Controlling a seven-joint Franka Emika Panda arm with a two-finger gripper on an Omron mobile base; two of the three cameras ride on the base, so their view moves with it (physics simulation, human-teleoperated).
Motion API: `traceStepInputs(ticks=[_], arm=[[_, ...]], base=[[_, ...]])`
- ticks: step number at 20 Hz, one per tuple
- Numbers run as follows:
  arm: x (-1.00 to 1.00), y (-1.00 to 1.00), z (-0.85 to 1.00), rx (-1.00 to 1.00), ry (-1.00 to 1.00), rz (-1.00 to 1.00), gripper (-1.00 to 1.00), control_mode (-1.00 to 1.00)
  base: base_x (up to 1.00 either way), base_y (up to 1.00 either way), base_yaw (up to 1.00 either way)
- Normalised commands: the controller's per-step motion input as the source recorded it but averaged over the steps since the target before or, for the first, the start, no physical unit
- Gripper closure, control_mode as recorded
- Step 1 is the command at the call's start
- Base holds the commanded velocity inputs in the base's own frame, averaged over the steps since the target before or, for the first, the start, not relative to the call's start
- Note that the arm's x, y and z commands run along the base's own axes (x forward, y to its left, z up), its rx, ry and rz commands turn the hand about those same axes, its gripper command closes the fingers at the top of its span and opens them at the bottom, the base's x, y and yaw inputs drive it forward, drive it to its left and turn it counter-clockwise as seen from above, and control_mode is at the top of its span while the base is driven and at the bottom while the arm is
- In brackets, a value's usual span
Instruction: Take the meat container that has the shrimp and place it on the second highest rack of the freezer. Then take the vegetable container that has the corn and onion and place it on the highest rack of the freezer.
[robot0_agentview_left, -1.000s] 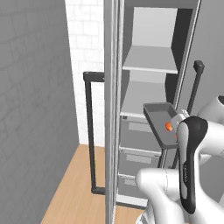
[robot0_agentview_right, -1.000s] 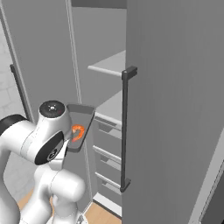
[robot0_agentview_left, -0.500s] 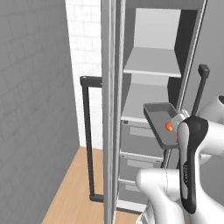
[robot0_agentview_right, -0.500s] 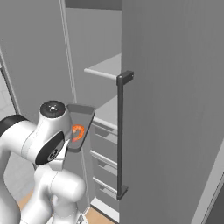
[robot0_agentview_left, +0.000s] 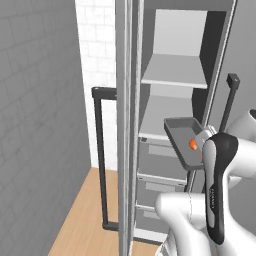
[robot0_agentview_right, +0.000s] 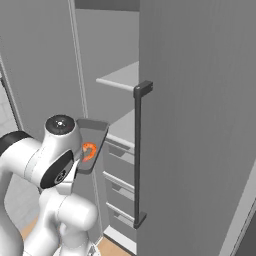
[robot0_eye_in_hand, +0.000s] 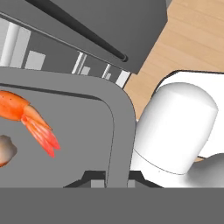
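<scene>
End effector (robot0_eye_in_hand: 107, 181) clamped on tray (robot0_agentview_left: 181, 134) rim, shrimp (robot0_agentview_left: 193, 144) aboard. Keep level; slide onto freezer (robot0_agentview_left: 172, 100) second rack (robot0_agentview_left: 162, 117), clearing door edge.

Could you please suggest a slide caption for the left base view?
Arm holds grey tray with shrimp in front of the open freezer's white shelves.

Grey wall (robot0_agentview_left: 35, 125), white tiles (robot0_agentview_left: 97, 45), wooden floor (robot0_agentview_left: 85, 220).

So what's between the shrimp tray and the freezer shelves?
Nothing; the left base view shows bare air between the grey tray holding the shrimp and the white shelves.
</scene>
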Motion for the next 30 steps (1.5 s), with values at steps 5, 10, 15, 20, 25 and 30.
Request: traceStepInputs(ticks=[5, 10, 15, 20, 25, 30], arm=[[0.03, 0.00, -0.01, 0.00, -0.01, -0.11, 1.00, -1.00], [0.40, 0.00, -0.10, 0.00, -0.04, -0.22, 1.00, -1.00], [0.50, -0.04, -0.27, 0.00, 0.00, -0.22, 1.00, -1.00], [0.60, 0.15, -0.08, 0.00, 0.00, -0.03, 1.00, -1.00], [0.41, -0.16, -0.10, 0.00, -0.01, 0.00, 1.00, -1.00], [0.49, -0.15, -0.13, 0.00, 0.00, 0.00, 1.00, -1.00]], base=[[0.00, 0.00, -0.02], [0.00, 0.00, 0.00], [0.00, 0.00, 0.00], [0.00, 0.00, 0.00], [0.00, 0.00, 0.00], [0.00, 0.00, 0.00]])
